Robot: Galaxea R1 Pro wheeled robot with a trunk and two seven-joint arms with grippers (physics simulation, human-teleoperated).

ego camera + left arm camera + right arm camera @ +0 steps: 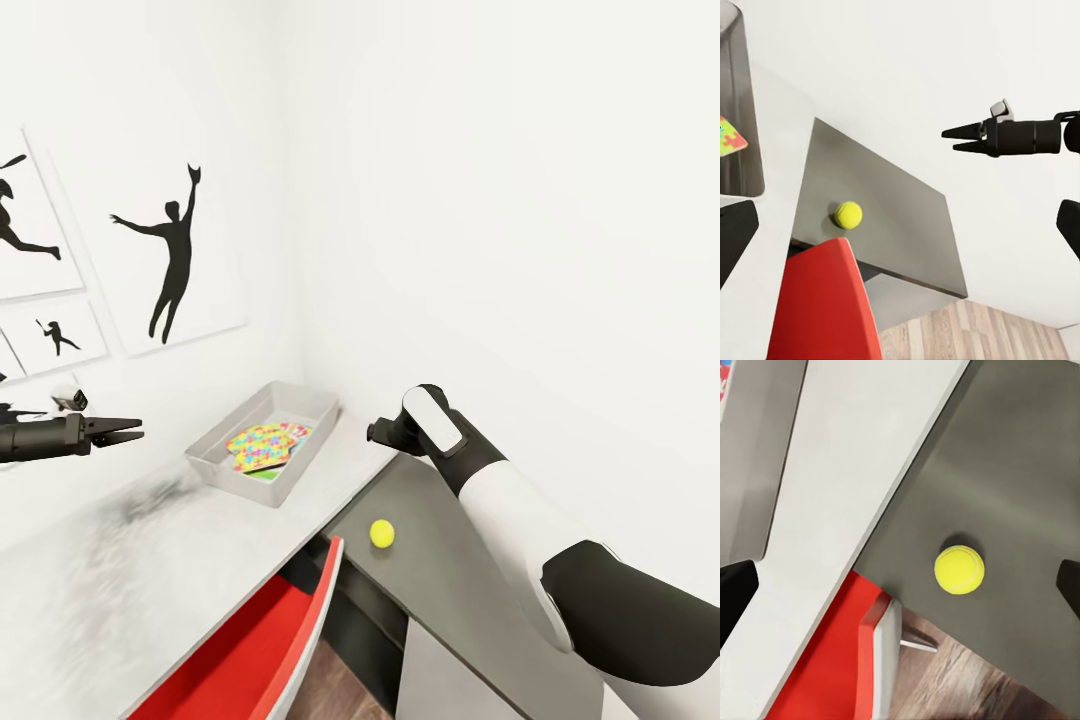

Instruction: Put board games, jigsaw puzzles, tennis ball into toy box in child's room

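**Stock check: ball still out, tray part filled**

- Right claw (378, 432): mine, held over the dark lower part of the table (470, 600). In the right wrist view its two tips sit at opposite edges with wide space between, so it is spread and holds nothing.
- Left claw (130, 430): mine, raised above the pale tabletop, well apart from the tray. Its pointed fingers (964, 139) are spread wide, nothing between them.
- Ball (382, 533): yellow-green, resting on the dark section near its front edge, below the right claw, untouched.
- Tray (215, 448): pale grey, on the pale top against the wall. Inside lies a jigsaw (262, 445); a red-edged flat item peeks beside it, a green edge beneath. How many pieces are stacked I cannot tell.
- Chair (250, 660): red, tucked at the table corner.
- Judged progress: some flat toys are in; the ball is left, and likely the right claw's next pick.
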